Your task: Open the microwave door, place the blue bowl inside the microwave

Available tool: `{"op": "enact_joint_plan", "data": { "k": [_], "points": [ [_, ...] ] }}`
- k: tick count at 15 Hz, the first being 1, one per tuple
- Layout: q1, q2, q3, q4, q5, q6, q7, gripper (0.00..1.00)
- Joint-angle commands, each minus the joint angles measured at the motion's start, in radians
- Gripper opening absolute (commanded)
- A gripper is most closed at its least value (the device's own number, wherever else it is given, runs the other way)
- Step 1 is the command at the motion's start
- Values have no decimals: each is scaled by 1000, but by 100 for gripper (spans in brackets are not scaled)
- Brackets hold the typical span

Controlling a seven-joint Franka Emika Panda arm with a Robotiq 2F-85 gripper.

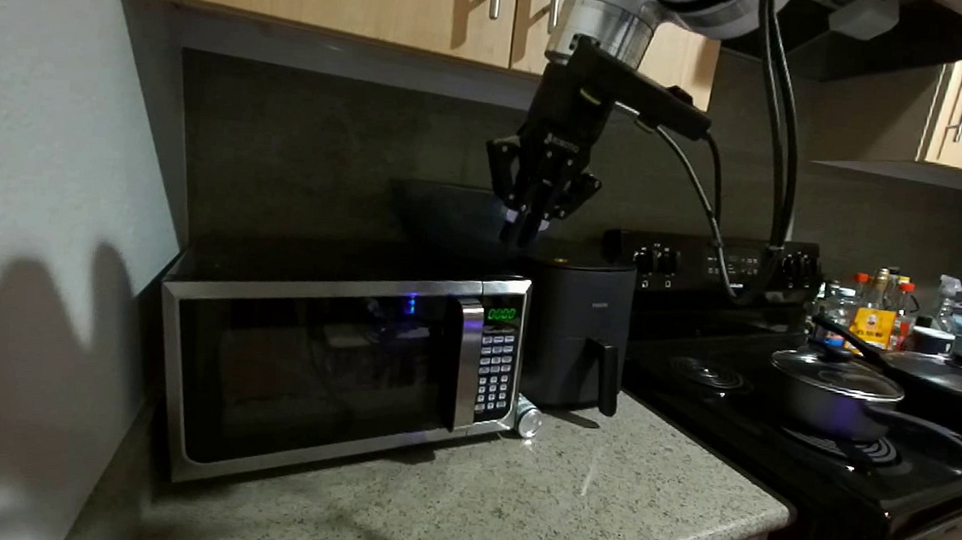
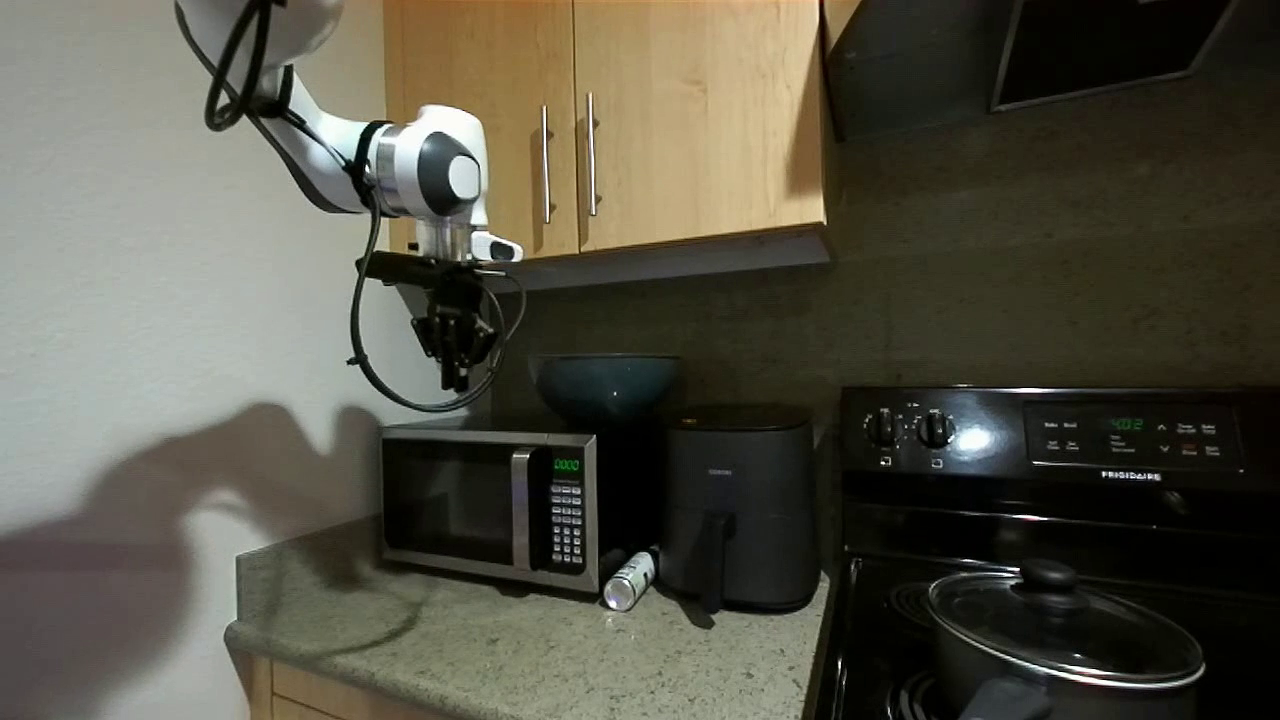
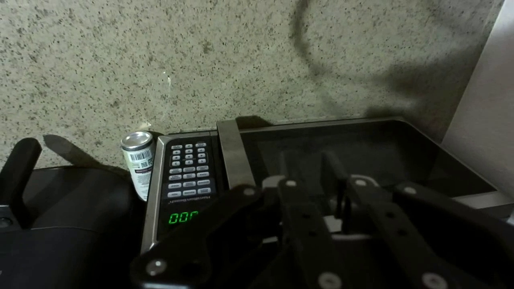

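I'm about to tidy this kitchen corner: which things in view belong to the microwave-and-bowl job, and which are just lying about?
For the job:
gripper
microwave
door, shut
dark blue bowl, not yet inside

Just lying about:
can
air fryer
lidded pot
bottles

Both exterior views look from out front, toward the back wall (image 2: 1000, 270), & share the microwave (image 1: 344, 371) & stove (image 2: 1000, 505). Wrist cam's up close, over the microwave, looking down past the pincer (image 3: 311, 166) w/ bench (image 3: 221, 68) beyond.
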Motion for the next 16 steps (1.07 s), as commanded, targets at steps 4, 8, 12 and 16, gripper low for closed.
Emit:
{"op": "enact_joint_plan", "data": {
  "k": [4,8,12,16],
  "points": [
    [13,155,-29,65,20,-164,40,72],
    [16,240,-45,121,42,-226,34,98],
    [21,240,-55,99,24,-186,13,97],
    [26,257,-57,94,37,-100,4,100]
  ]
}}
